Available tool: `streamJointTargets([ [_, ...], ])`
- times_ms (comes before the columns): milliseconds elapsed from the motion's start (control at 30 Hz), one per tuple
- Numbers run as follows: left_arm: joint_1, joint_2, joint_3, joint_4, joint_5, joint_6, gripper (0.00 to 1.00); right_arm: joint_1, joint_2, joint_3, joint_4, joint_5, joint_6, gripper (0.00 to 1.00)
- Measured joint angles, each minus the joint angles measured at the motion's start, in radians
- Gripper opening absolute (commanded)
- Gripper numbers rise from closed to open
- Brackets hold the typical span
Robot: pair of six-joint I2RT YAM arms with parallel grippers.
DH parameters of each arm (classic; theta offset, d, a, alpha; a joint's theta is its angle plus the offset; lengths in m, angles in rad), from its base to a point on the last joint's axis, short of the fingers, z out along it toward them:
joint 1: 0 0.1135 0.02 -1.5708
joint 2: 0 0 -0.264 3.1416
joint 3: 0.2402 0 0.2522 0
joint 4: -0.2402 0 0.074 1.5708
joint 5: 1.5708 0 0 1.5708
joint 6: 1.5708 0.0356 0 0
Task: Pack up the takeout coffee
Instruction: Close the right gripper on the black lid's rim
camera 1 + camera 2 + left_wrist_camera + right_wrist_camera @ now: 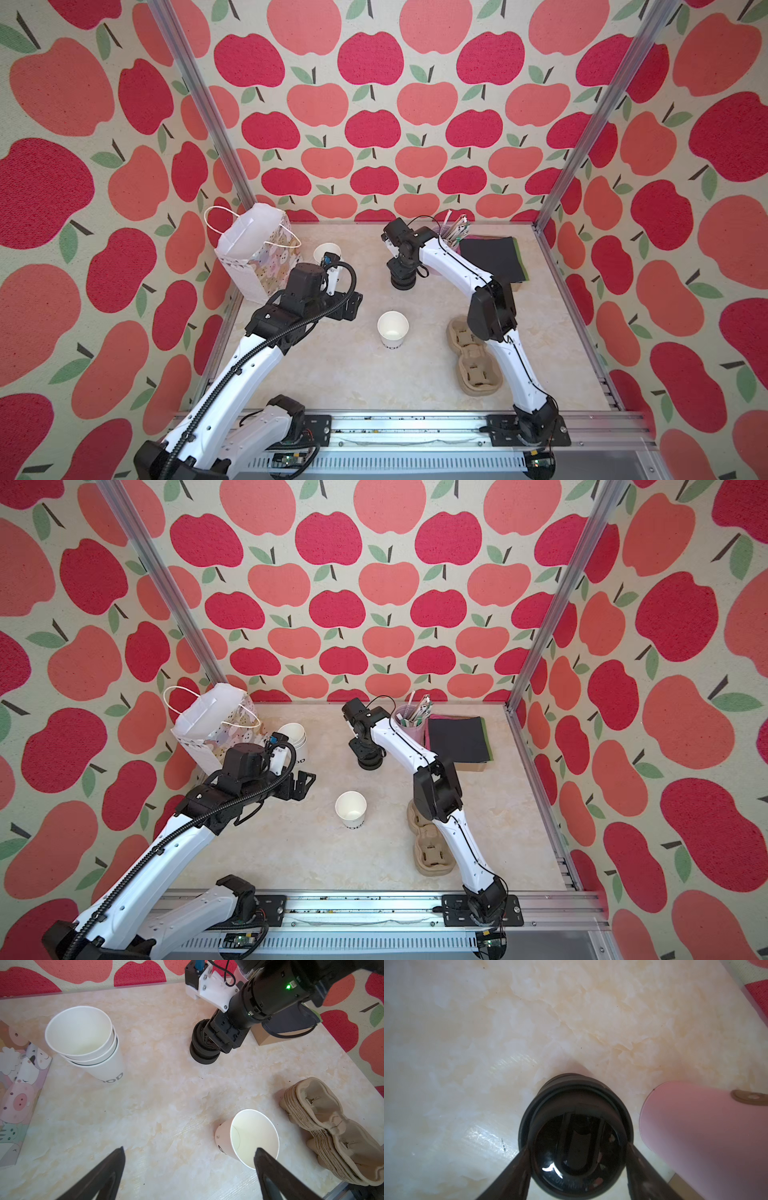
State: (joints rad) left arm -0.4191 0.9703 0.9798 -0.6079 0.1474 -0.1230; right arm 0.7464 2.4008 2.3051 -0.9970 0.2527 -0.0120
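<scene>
Fingers point(512, 1174) of our right gripper point(575, 1148) press on opposite sides of the top black lid point(572, 1088), pinching it where it sits on a short stack of lids point(402, 283) in the upper middle of both top views, just beside the pink cup point(695, 1126) holding sticks. Our left gripper point(189, 1148) hovers above the table point(332, 374) with its fingers point(108, 1172) spread wide and nothing between them; in both top views it sits left of centre. We see the white cup point(392, 328) with black lettering standing upright, mouth open, near the centre of both top views, lower in the frame than the lids and apart from both grippers. To its right lie stacked pulp cup carriers point(469, 359), partly under our right arm. Stacked white cups point(327, 252) stand toward the upper left of the table, beside a gift bag point(253, 249) printed with cartoon animals. Dark napkins point(494, 257) lie toward the upper right, next to the pink cup.
</scene>
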Motion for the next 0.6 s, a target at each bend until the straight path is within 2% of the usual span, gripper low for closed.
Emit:
streamJointTargets([
  [600, 0.000, 0.000, -0.012, 0.000, 0.000, 0.000, 0.99, 0.000, 0.033, 0.002, -0.005, 0.019, -0.008, 0.67],
])
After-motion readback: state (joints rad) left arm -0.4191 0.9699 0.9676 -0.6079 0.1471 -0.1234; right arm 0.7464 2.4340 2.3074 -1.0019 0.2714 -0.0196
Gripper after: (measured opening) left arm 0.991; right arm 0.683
